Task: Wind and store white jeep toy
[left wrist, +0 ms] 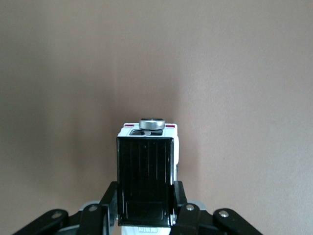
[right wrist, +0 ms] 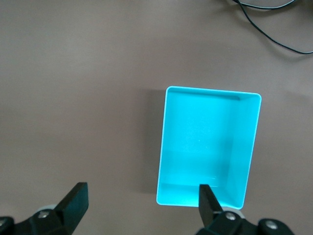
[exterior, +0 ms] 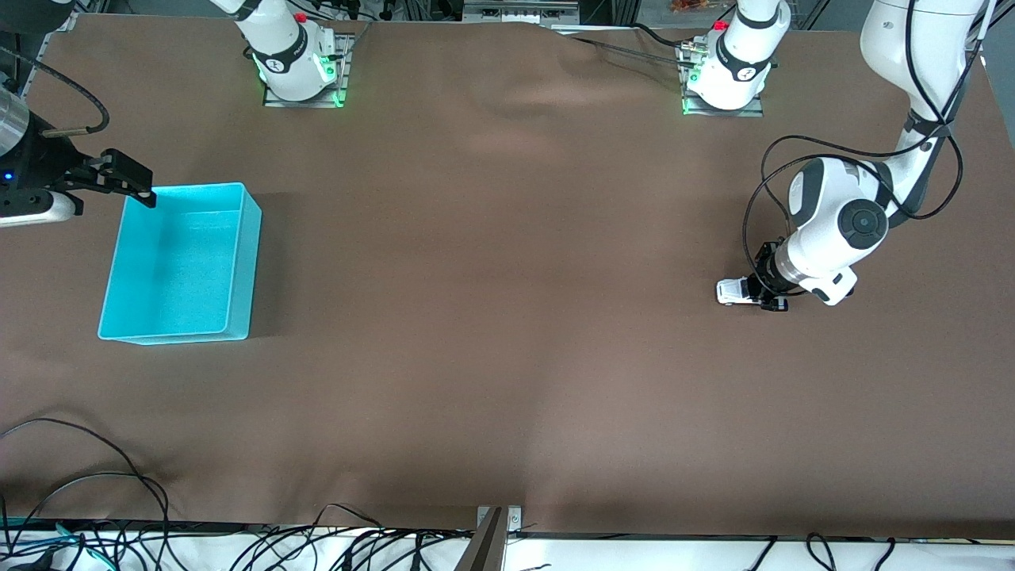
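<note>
Even, soft overhead light; faint shadows, sharp focus throughout.

white jeep toy (left wrist: 145, 181) | rear cut off by edge | wheels hidden

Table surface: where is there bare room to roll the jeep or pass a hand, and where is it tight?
The table lies bare between the cyan bin and the white jeep toy, which the left gripper grips. It is tight only at the bin's rim, where the open right gripper hangs.
</note>
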Controlling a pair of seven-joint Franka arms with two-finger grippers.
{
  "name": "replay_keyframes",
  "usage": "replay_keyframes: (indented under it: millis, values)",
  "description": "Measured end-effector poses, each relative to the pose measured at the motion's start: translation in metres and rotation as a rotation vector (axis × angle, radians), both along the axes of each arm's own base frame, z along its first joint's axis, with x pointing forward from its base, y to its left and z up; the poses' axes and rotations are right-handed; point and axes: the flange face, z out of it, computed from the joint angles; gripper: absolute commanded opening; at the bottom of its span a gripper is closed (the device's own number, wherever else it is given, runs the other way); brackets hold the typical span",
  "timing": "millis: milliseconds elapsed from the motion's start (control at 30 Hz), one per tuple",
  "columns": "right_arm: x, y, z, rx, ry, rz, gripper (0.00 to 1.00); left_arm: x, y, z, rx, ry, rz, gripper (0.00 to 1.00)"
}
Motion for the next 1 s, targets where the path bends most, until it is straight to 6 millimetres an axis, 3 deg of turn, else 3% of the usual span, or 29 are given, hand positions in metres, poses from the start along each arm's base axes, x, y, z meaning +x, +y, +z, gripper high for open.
replay_keyframes:
  millis: [734, 1001]
  values:
    - [0.000, 0.000, 0.000, 0.000, 0.000, 0.000, 1.00, -0.002, 0.068, 0.000, 0.001, -0.015, -0.059, 0.13]
    - [0.000, 0.000, 0.000, 0.000, 0.000, 0.000, 1.00, -0.005, 0.105, 0.000, 0.042, -0.036, -0.070, 0.13]
